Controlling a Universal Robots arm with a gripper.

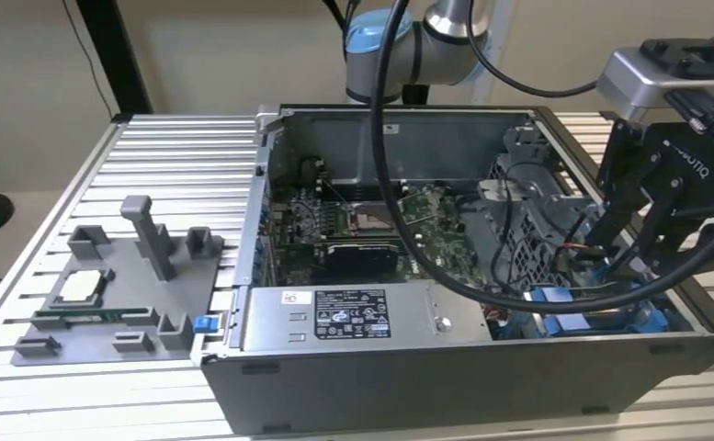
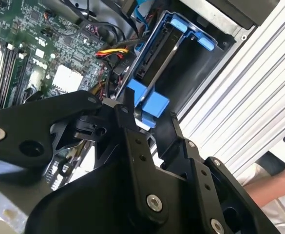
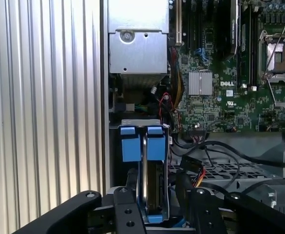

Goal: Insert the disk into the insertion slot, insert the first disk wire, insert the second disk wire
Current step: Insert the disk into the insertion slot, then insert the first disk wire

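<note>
Your gripper hangs over the case corner at the exterior view's right. Its fingers are open around the near blue tabs of the disk, with the pads clear of them as far as you can judge. The disk stands on edge, low in the insertion slot, and its long axis runs straight away from the fingertips along the case wall. Room is tight: the slot's rails hug both faces, the wall sits just beside one finger, and loose cables crowd the other side
</note>
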